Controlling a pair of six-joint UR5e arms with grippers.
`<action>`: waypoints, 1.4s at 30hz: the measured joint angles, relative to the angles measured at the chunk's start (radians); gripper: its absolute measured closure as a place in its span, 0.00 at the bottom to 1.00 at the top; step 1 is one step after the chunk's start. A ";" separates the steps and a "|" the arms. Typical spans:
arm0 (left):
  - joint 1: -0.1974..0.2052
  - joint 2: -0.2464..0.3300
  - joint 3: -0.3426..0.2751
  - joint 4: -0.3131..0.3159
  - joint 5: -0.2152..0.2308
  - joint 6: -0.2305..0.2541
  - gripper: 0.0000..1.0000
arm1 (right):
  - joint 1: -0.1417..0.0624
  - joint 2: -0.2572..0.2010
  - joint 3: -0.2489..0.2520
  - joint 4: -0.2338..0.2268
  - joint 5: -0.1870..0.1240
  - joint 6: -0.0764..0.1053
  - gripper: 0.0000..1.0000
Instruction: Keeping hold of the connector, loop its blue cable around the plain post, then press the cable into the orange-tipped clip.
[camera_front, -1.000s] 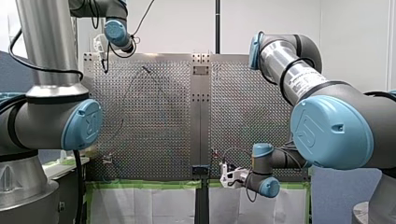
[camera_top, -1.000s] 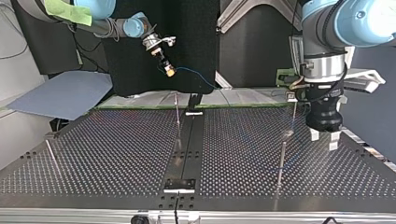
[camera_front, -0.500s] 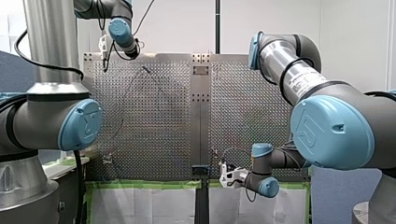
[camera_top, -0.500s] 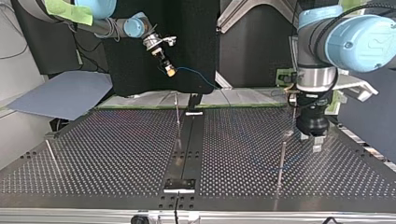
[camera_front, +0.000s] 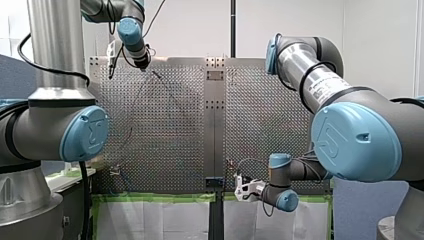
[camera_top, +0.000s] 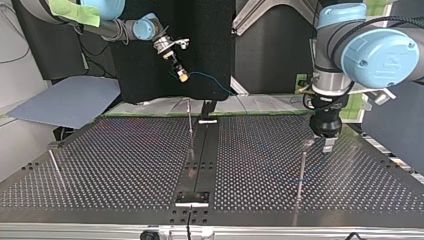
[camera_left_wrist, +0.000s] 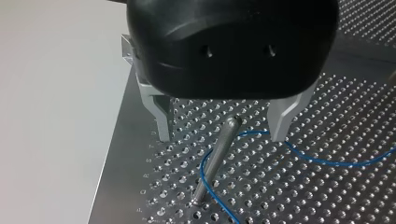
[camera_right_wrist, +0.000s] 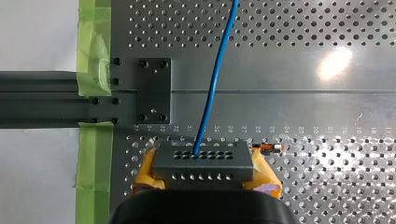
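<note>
In the left wrist view my left gripper (camera_left_wrist: 221, 138) is open, its metal fingers (camera_left_wrist: 161, 122) standing either side of the tip of the plain post (camera_left_wrist: 218, 156). The blue cable (camera_left_wrist: 299, 156) curves around the post's base on the perforated plate. My right gripper (camera_right_wrist: 203, 173) is shut on the grey connector (camera_right_wrist: 203, 161), yellow pads on both its sides, and the cable (camera_right_wrist: 215, 79) runs away from it over the plate. The orange-tipped clip (camera_right_wrist: 268, 148) sits just beside the connector. In the top view my right gripper (camera_top: 180, 72) is raised at the back and my left gripper (camera_top: 327, 145) hangs by the post (camera_top: 301, 170).
Green tape (camera_right_wrist: 93, 56) lines the plate's edge near a dark rail with a bolted bracket (camera_right_wrist: 153, 91). Two more thin posts (camera_top: 190, 127) (camera_top: 55, 165) stand on the table. A black bracket (camera_top: 192, 197) is at the near middle seam.
My left arm has swung toward the top view's left and farther back, bringing its open gripper over the plain post. My right arm has held still with the connector.
</note>
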 joint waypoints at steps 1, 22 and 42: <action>0.000 0.000 0.003 -0.008 0.001 0.000 0.00 | 0.000 0.000 -0.001 0.000 0.000 0.000 1.00; 0.001 -0.001 0.084 -0.200 0.072 -0.013 0.00 | 0.006 0.000 -0.006 0.004 0.000 0.000 1.00; -0.002 -0.001 0.086 -0.251 0.060 -0.021 0.00 | 0.008 0.000 -0.006 0.004 0.000 0.000 1.00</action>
